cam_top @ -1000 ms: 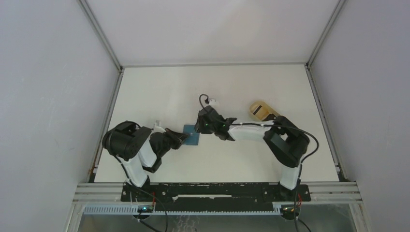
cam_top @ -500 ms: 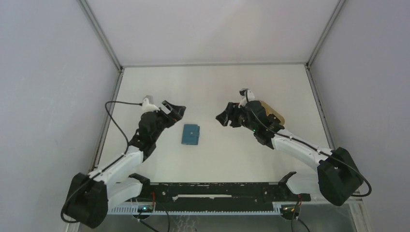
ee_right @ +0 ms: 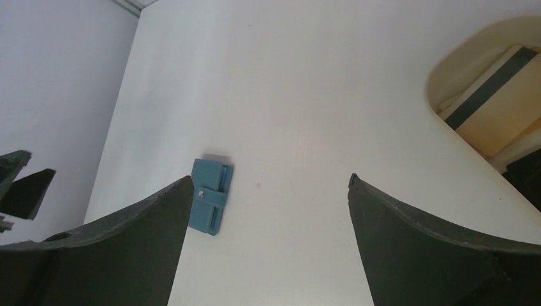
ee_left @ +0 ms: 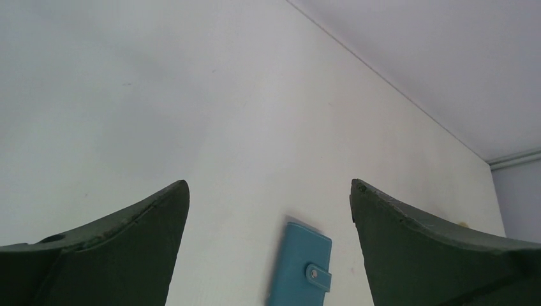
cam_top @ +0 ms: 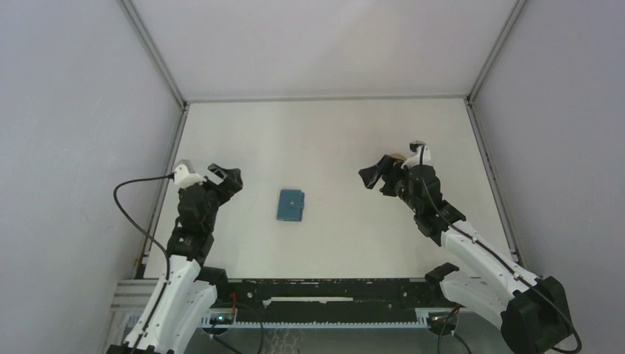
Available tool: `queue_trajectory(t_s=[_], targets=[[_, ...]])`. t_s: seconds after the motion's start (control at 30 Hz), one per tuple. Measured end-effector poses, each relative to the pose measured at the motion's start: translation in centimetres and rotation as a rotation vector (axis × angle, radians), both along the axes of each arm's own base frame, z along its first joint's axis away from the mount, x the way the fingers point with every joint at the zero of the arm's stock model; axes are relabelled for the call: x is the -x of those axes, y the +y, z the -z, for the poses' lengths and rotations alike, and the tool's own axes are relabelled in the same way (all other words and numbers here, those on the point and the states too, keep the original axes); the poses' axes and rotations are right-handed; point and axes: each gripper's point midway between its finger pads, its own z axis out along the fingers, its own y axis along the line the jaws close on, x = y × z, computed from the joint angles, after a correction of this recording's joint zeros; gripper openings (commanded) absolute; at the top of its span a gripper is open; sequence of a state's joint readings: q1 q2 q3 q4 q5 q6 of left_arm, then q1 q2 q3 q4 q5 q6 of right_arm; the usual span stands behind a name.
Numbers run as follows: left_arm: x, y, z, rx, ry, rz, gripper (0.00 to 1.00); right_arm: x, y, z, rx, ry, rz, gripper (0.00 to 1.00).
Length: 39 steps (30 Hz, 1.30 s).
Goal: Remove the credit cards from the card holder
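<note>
The teal-blue card holder [cam_top: 291,206] lies folded shut on the white table, its snap tab fastened, midway between the two arms. It also shows low in the left wrist view [ee_left: 300,268] and at the left in the right wrist view [ee_right: 210,197]. My left gripper [cam_top: 227,177] hovers to its left, open and empty [ee_left: 269,185]. My right gripper [cam_top: 374,171] hangs to its right, also open and empty [ee_right: 268,178]. A pale tan credit card [ee_right: 494,111] with a dark stripe lies at the far right, with a dark card [ee_right: 524,178] beside it.
The white table [cam_top: 332,133] is fenced by a metal frame, with grey walls on three sides. Both arm bases sit on the black rail [cam_top: 324,291] at the near edge.
Both grippers have let go of the card holder, opened wide and drawn back to either side. The holder stays flat and shut where it was.
</note>
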State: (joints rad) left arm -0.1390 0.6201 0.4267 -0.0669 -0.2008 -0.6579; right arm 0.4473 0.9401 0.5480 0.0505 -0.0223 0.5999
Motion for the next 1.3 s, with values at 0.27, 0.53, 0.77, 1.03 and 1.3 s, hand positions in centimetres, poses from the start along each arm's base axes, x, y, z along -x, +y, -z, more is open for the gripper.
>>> queue_trajectory(t_s=[0.27,0.53,0.77,1.03,1.3], targets=[[0.7,1.0,0.2,-0.047,0.013,-0.031,1.0,-0.5,-0.3,0.9,0.043,0.008,0.088,1.0],[0.9,1.4,0.7,-0.067,0.036,-0.045,1.0,-0.9,-0.6,0.9,0.058,-0.005,0.12,1.0],[0.9,1.4,0.9,-0.073,0.042,-0.043,1.0,-1.1,-0.4,1.3,0.066,-0.003,0.114,1.0],[0.9,1.4,0.9,-0.075,0.042,-0.042,1.0,-1.1,-0.3,1.5,0.073,0.0,0.108,1.0],[0.9,1.4,0.8,-0.074,0.039,-0.041,1.0,-0.9,-0.1,1.5,0.068,0.003,0.091,1.0]])
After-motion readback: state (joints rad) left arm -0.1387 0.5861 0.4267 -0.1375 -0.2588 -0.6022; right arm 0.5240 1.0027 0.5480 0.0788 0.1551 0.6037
